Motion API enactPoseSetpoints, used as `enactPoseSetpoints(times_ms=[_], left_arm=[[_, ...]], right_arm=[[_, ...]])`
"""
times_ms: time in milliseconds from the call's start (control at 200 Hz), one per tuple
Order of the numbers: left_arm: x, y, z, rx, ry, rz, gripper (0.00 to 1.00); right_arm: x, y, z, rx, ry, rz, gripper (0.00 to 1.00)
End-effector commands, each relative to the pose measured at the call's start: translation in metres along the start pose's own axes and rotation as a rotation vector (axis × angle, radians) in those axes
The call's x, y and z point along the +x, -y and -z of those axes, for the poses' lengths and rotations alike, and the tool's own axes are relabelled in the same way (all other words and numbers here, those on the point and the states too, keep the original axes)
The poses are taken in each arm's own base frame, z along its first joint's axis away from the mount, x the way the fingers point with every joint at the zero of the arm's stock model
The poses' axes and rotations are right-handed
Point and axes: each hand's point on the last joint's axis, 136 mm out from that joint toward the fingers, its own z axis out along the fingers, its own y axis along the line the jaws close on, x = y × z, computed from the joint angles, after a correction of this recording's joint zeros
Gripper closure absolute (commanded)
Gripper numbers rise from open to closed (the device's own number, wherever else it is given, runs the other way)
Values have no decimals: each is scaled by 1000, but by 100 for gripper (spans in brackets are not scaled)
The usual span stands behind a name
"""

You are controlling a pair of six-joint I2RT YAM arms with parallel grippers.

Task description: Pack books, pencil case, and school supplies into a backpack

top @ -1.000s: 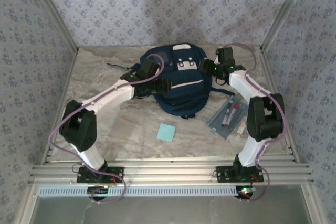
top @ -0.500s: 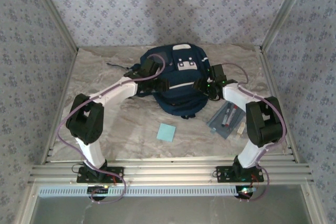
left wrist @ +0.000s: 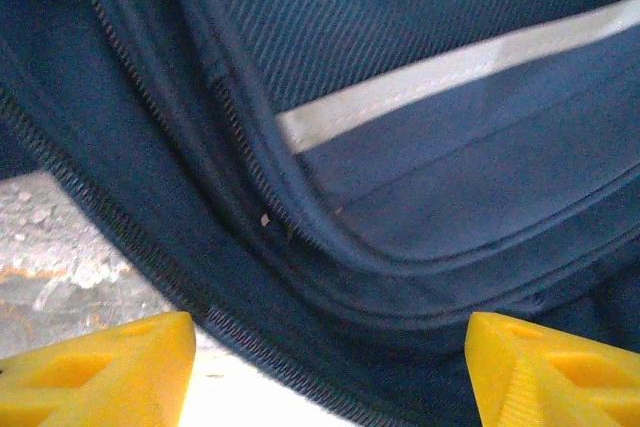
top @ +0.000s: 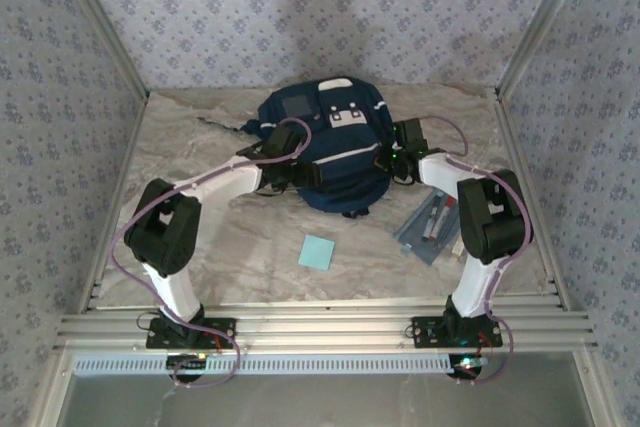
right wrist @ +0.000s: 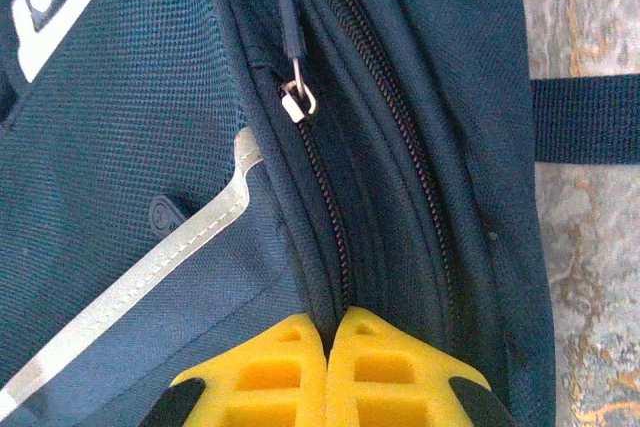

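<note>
Left end effector (left wrist: 325, 347) is gaping empty at the backpack (top: 325, 137); right end effector (right wrist: 330, 332) is clamping tight, maybe on its zipper (right wrist: 330, 217); case (top: 432, 225) and pad (top: 316, 251) are lying beside.

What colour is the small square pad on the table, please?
The pad is light blue; top external view.

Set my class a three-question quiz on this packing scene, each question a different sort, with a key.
1. True or false: the pencil case lies inside the backpack.
2. The left gripper has its fingers apart at the backpack. The right gripper has its yellow fingers: A) wide apart B) pressed together C) clamped on the pencil case.
3. Fill in: the light-blue pad lies on the ____, nearer the arm bases than the backpack is.
Key: 1 false, it lies on the table; 2 B; 3 table.
</note>
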Motion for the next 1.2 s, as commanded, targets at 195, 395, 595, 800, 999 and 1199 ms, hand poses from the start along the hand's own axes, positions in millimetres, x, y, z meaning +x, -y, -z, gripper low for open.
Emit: enactPoseSetpoints(times_ms=[195,395,595,800,999,1199], left_arm=[[-26,12,45,52,118,-13,28],[-32,5,49,20,153,-11,28],[-35,-5,50,-2,174,-34,30],[-49,4,55,-9,221,-229,31],[-60,30,51,28,223,-403,32],[-48,82,37,72,194,-607,30]], right_arm=[[-62,-60,49,-116,155,110,100],[-75,-74,58,-152,183,112,100],[-92,-83,61,-187,212,78,100],[-101,-95,55,-218,199,53,100],[-104,-100,51,-232,189,25,100],[-104,-103,47,-228,173,16,100]])
